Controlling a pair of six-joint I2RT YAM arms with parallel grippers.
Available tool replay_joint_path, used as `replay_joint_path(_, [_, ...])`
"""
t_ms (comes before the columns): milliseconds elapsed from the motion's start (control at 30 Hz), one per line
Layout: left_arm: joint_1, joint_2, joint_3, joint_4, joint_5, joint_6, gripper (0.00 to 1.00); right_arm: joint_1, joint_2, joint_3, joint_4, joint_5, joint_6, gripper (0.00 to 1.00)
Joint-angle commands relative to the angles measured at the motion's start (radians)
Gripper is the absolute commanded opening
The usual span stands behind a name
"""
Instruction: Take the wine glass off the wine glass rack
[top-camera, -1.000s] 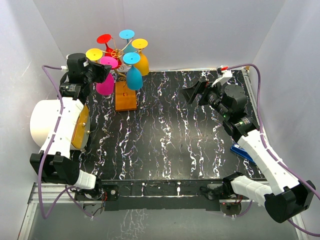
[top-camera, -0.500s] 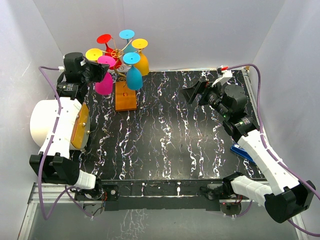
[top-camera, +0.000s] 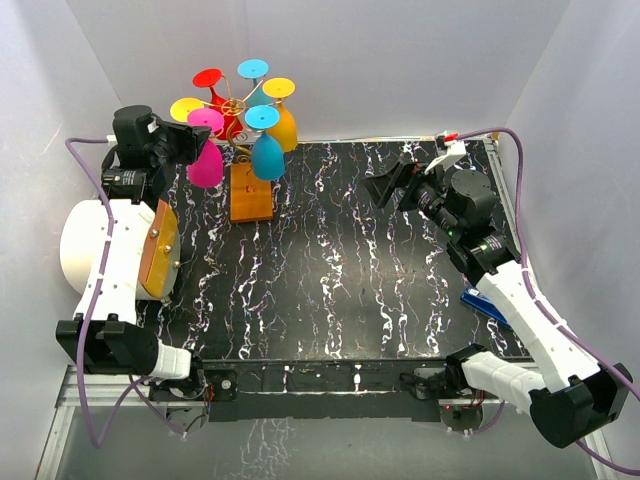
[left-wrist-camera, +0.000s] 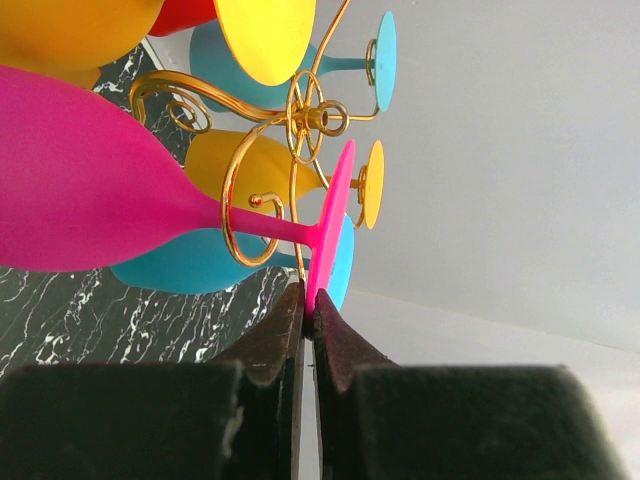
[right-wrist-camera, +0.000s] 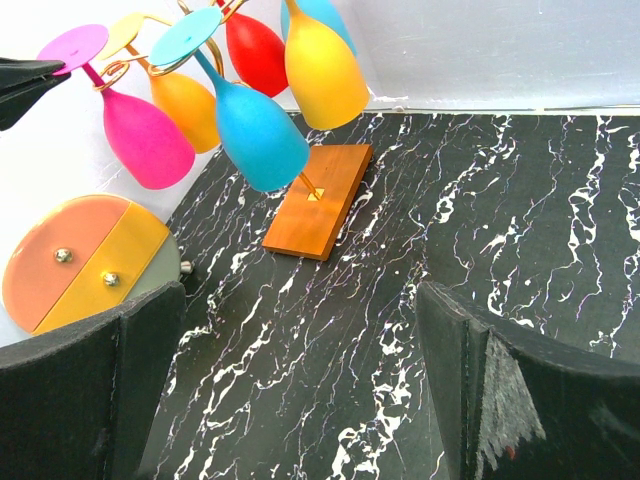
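Observation:
The wine glass rack (top-camera: 237, 112) is a gold wire stand on an orange-brown wooden base (top-camera: 251, 192) at the back left. Several coloured glasses hang upside down from its scroll arms. My left gripper (top-camera: 194, 140) is shut on the rim of the pink wine glass's foot (left-wrist-camera: 330, 228); the pink glass (top-camera: 206, 160) hangs to the left with its stem still inside a gold scroll (left-wrist-camera: 243, 215). In the right wrist view the pink glass (right-wrist-camera: 145, 135) and the left fingertip (right-wrist-camera: 30, 85) show at the upper left. My right gripper (top-camera: 390, 186) is open and empty above the table's back right.
Blue (top-camera: 266, 152), yellow (top-camera: 283, 122) and red (top-camera: 212, 80) glasses hang on the rack close around the pink one. A white cylinder with an orange and yellow face (top-camera: 155, 250) stands at the left. A blue object (top-camera: 487, 302) lies at the right edge.

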Motion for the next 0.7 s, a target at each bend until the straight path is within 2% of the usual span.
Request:
replay_joint_path(0, [0.026,-0.05,0.032,0.02,0.017,0.004,0.0,-0.002,-0.025,0.001,0.056,0.006,-0.007,0.99])
replay_joint_path(467, [0.038,0.113,0.136,0.077,0.168,0.021,0.0,-0.001,-0.028,0.004,0.051,0.019,-0.014,0.98])
replay_joint_path(667, [0.038,0.117,0.117,0.115,0.24,0.007,0.0,-0.002,-0.02,0.003,0.055,0.011,-0.012,0.98])
